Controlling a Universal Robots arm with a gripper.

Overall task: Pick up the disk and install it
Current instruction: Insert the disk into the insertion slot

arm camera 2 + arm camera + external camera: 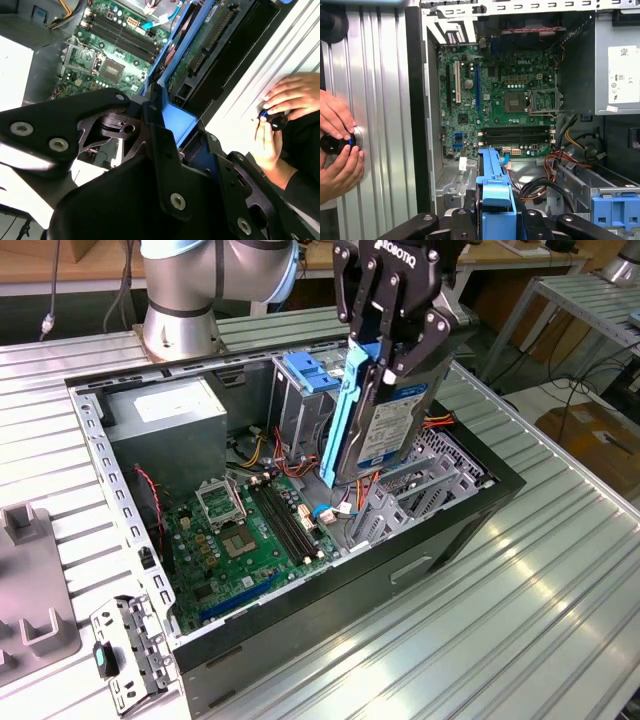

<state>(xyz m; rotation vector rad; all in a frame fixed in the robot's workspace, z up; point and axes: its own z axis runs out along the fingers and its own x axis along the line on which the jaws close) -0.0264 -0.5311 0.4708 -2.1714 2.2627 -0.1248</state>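
- The end effector (395, 352) hangs over the open computer case (470, 525) and has the disk (385, 425). Its fingers are pressed in on either side of the top end, with no gap showing in the exterior view.
- The disk is on edge and clear of the case floor. Its blue rail (347, 410) faces the exterior view's left, and its lower end sits just above the red and orange cables (440, 422).
- The drive cage (295, 410), with its blue bracket (305, 372), stands just beside the disk on the exterior view's left.
- In the first wrist view the rail runs out from between the fingers towards the motherboard (505, 100).
- My read is that this is the line-up stage of the install.
- Done well, the rails go square to the bay guides, the disk enters without tilt, and the loose cables are not trapped underneath.
- A crooked entry would probably bind the plastic rails.
- The grip is high on the disk, so slow travel is wise, since the long lower end could swing against the cage.
- A person's hands (337, 145) rest on the ribbed surface (385, 100) beside the case, cupped around a small black knob (335, 142).
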